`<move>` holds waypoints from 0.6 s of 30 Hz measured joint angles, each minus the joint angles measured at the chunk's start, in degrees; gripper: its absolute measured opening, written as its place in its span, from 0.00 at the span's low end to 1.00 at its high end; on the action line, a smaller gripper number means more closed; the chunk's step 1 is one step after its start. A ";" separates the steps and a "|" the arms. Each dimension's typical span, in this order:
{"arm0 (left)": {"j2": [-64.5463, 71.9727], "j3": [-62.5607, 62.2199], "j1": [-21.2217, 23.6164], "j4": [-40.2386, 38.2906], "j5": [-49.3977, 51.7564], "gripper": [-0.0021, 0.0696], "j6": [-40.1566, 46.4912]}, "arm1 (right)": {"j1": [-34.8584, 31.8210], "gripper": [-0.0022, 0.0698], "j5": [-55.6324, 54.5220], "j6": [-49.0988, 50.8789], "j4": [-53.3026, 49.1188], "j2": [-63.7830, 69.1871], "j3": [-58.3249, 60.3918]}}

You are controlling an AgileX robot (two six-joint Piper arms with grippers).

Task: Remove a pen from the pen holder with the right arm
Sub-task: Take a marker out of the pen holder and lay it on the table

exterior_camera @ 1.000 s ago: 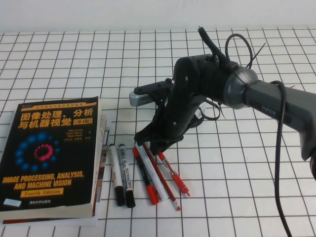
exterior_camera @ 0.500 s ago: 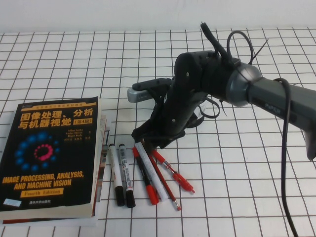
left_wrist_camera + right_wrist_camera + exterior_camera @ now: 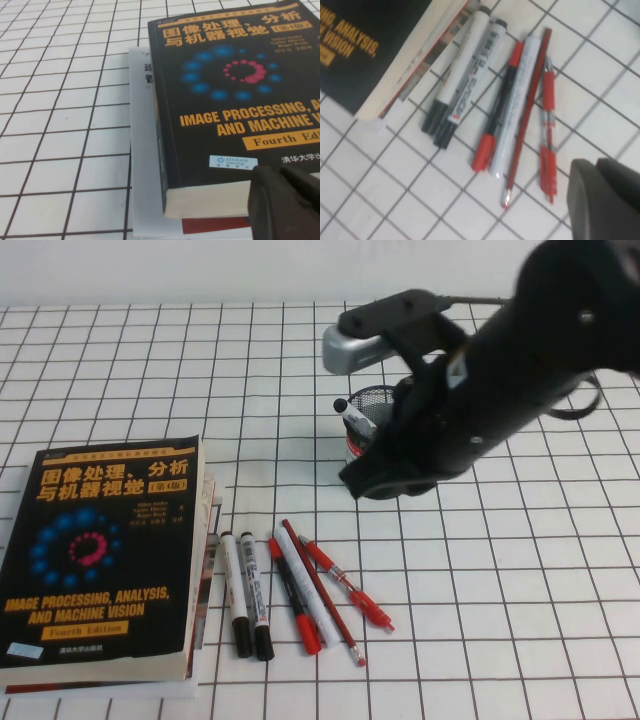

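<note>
The pen holder [image 3: 372, 403] is a round cup of black wire mesh. It stands on the white counter with the black grid [image 3: 500, 640], and the dark right arm covers part of it. A white marker with a black cap [image 3: 352, 418] sticks out of its top.

In front of the holder, well apart from it, six writing things lie in a row. Nearest to the book there are two white markers with black caps [image 3: 462, 90]. Then come a black pen with red ends [image 3: 499, 107], a white pen [image 3: 516, 100] and a thin red pencil [image 3: 529, 110]. The last is a red pen with a clear middle part [image 3: 346, 586], and it lies slanted just beside the pencil.

The right end effector [image 3: 600, 185] hangs in the air over this row. Its fingers are pressed together and hold nothing.

The left end effector [image 3: 285, 192] is off to the near side of the thick black book [image 3: 95, 550]; one cannot tell its state. The cover says "IMAGE PROCESSING, ANALYSIS, AND MACHINE VISION", "Fourth Edition", with a Chinese title above it. A small label [image 3: 233, 161] says "CENGAGE Learning". A white book [image 3: 145, 165] lies under it.
</note>
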 joint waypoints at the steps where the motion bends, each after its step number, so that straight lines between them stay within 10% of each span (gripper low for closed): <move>1: 0.00 0.00 0.00 0.00 0.00 0.02 0.00 | 0.00 0.02 -0.15 0.00 -0.38 -2.75 1.89; 18: 0.00 0.00 0.00 0.00 0.00 0.02 0.00 | 0.00 0.01 3.18 1.53 -2.37 -32.75 24.85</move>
